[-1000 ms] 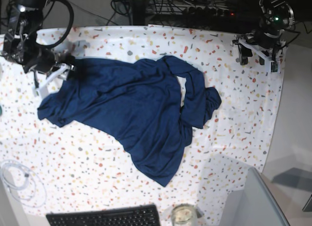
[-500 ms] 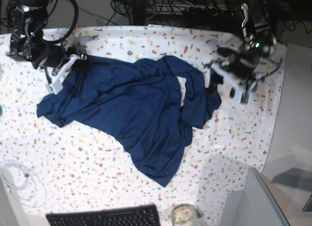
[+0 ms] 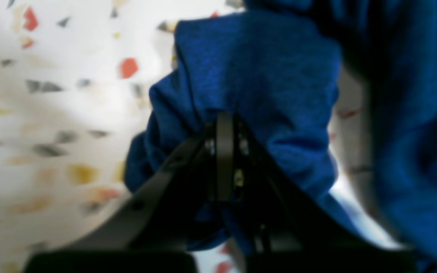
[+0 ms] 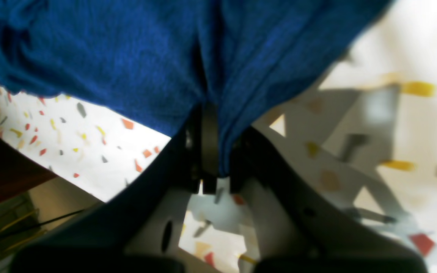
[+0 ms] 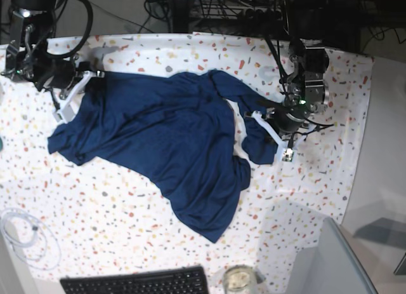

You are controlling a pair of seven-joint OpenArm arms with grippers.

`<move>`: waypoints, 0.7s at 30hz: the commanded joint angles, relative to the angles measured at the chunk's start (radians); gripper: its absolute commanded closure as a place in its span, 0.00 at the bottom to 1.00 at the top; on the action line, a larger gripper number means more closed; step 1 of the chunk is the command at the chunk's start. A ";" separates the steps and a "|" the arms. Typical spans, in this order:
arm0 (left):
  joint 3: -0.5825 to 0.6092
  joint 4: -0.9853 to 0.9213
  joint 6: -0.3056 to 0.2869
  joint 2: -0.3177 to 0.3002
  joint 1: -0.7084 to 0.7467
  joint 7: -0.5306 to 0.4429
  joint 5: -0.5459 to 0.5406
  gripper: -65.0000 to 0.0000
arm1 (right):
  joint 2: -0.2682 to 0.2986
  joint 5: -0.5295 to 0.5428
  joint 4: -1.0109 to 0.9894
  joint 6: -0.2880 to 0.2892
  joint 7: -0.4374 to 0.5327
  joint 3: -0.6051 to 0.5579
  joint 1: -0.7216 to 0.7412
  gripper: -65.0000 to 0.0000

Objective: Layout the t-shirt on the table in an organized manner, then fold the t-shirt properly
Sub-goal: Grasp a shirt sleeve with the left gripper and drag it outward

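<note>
The dark navy blue soft-fabric t-shirt [image 5: 171,148] lies crumpled and spread across the middle of the white terrazzo-flecked table [image 5: 114,205]. The left gripper [image 5: 274,130] is clamped on a bunched fold at the t-shirt's edge nearest the robot's left side. The right gripper [image 5: 81,91] is pinched closed on the opposite edge of the t-shirt. A black keyboard [image 5: 136,282] lies beyond the t-shirt's lower hem.

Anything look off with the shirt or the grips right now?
The t-shirt lies skewed and bunched on the table, one side folded over near the left tool. Both tools pinch fabric; right tool. No damage visible.
</note>
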 commanded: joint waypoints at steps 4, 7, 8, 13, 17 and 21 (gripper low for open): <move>-0.062 0.142 0.009 -0.025 0.186 0.044 0.054 1.00 | 0.010 0.007 0.053 0.006 0.008 0.005 -0.009 1.00; -0.120 0.257 0.009 -0.017 0.304 0.046 0.054 1.00 | 0.010 0.007 0.101 0.006 0.009 0.005 -0.020 1.00; -0.130 0.288 0.009 -0.017 0.336 0.046 0.054 1.00 | 0.010 0.007 0.118 0.006 0.009 0.006 -0.021 1.00; -0.144 0.357 0.009 -0.014 0.381 0.046 0.054 1.00 | 0.010 0.008 0.182 0.004 0.005 0.008 -0.038 1.00; -0.144 0.441 0.009 0.005 0.373 0.054 0.054 1.00 | -0.020 0.007 0.297 0.004 0.003 0.091 -0.094 1.00; -0.144 0.561 0.009 0.049 0.381 0.055 0.054 1.00 | -0.032 0.005 0.380 0.004 0.003 0.178 -0.132 1.00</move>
